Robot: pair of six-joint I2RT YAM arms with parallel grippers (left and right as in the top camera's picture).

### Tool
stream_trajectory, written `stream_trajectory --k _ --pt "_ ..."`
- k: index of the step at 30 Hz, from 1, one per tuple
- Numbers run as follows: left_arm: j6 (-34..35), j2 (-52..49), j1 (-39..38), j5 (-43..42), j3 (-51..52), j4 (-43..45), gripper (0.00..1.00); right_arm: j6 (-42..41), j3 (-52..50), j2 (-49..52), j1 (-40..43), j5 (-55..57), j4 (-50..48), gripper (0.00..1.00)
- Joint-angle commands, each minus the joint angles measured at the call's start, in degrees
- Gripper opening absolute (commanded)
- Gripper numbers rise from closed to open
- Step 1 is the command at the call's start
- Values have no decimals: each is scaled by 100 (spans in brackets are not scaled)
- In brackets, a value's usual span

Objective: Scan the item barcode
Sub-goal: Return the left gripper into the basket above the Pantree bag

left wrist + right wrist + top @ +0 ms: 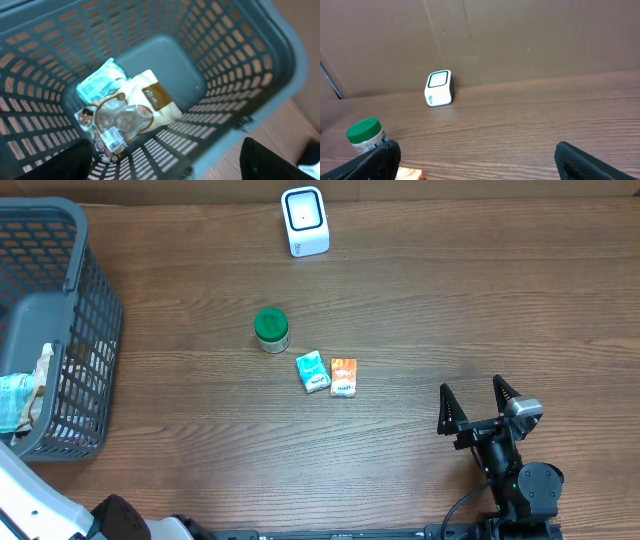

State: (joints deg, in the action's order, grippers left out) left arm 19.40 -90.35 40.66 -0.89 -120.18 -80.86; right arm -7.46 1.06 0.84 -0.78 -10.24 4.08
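Brown wood is making up the tabletop (420, 300), and several things are sitting on it. A small white box scanner with a dark window (305, 220) is standing at the far edge, near the middle. A little round jar with a green lid (271, 330) is standing upright closer to the middle of the tabletop. Near it, a small teal packet (313, 371) and a small orange packet (343, 377) are lying flat, side by side and just about touching.

A big grey plastic basket with holes in its walls (95, 330) is sitting at the left edge. Inside it, a crinkly brown and white snack bag (145, 107) is lying on the bottom. A pale teal and white packet (100, 82) is lying next to the bag and touching it.

The left claw (167, 145) is hanging over the basket and looking down into it. Its two dark fingers (75, 162) are standing wide apart, and they are holding nothing.

The right claw (471, 387) is waiting over the near right part of the tabletop, well apart from the packets, and pointing toward the far edge. Its fingers (375, 160) are spreading as wide as can be, with nothing between them. In its own camera, the scanner and the jar are showing ahead of it, and a plain brown cardboard wall (530, 40) is standing behind them.
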Motion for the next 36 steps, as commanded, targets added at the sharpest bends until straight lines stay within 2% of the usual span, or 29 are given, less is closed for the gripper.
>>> stream_trajectory --k 1,11,14,18,21,36 --pt "133 -92 223 -170 409 136 78 24 -61 -66 15 28 -33 100" --pt "81 -118 496 -173 1731 966 80 24 -61 -66 15 28 -33 100" --pt "-55 -188 496 -219 1740 1207 91 24 -61 -66 15 28 -33 100" --pt "-168 -291 496 -258 1740 1513 100 24 -61 -66 15 28 -33 100" --pt "-258 -417 496 -273 1740 1676 100 24 -61 -66 15 28 -33 100" --pt "-1659 -1692 468 -319 1740 1921 99 24 -61 -66 15 28 -33 100"
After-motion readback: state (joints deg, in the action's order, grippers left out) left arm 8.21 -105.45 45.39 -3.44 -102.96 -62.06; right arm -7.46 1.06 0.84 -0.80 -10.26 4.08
